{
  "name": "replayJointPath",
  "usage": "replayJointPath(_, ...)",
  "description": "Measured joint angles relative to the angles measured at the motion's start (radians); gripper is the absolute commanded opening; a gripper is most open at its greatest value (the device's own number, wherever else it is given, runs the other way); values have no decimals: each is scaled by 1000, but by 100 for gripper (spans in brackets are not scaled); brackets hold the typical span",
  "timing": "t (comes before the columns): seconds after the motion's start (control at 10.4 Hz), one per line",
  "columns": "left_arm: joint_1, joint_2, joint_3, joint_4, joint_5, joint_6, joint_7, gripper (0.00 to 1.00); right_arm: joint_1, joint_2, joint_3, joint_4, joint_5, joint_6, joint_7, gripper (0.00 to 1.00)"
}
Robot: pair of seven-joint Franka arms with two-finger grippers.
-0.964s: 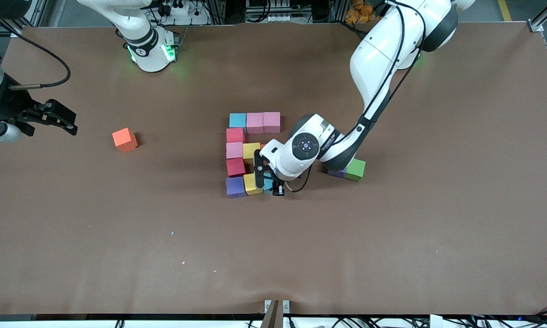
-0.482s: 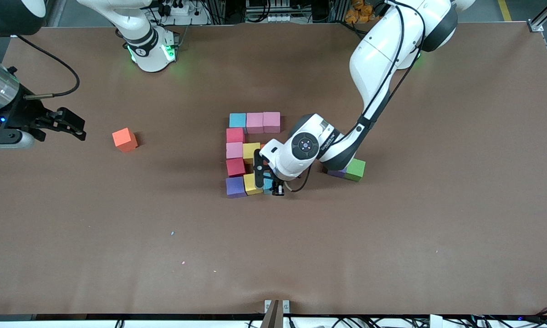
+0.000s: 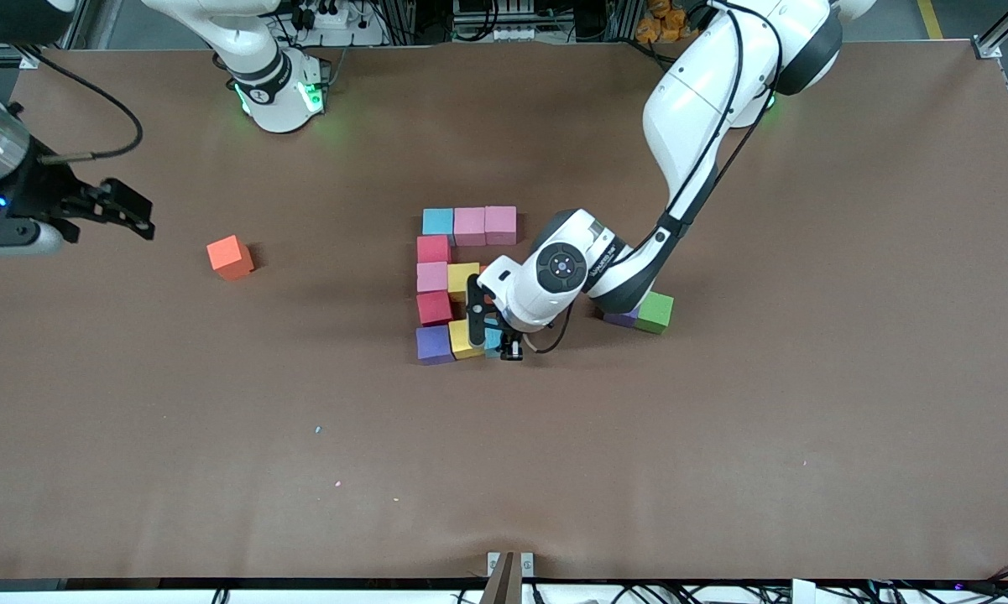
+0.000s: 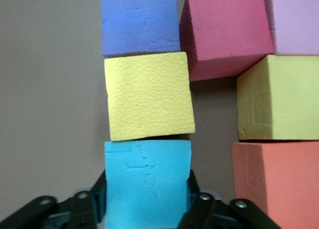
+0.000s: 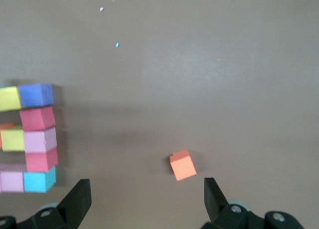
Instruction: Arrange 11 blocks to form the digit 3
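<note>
Front view: the block figure sits mid-desk. Its row farthest from the camera runs light blue block, pink block, pink block. A column runs toward the camera from the light blue one: red block, pink block, red block, purple block. A yellow block adjoins the third pink; another yellow block adjoins the purple. The left gripper is down at the nearest row, around a second light blue block touching that yellow. A loose orange block lies well apart, toward the right arm's end; the right gripper hangs near it. A green cube sits by the left arm's wrist, w/ a purple cube partly hidden beside it. Left wrist view: fingers flank the light blue block, jaws apparently just slack, contact unclear. It abuts the yellow block, then purple. An orange block adjoins the other yellow. Right wrist view: jaws spread wide, nothing between; the orange block lies on bare desk, approx. between the fingertips.
</note>
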Motion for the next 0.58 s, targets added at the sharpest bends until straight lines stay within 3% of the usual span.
replayJointPath(0.58,-9,20,0,16,0,30,-47,100,-160,-35,-3,-2,95,16,-167,100)
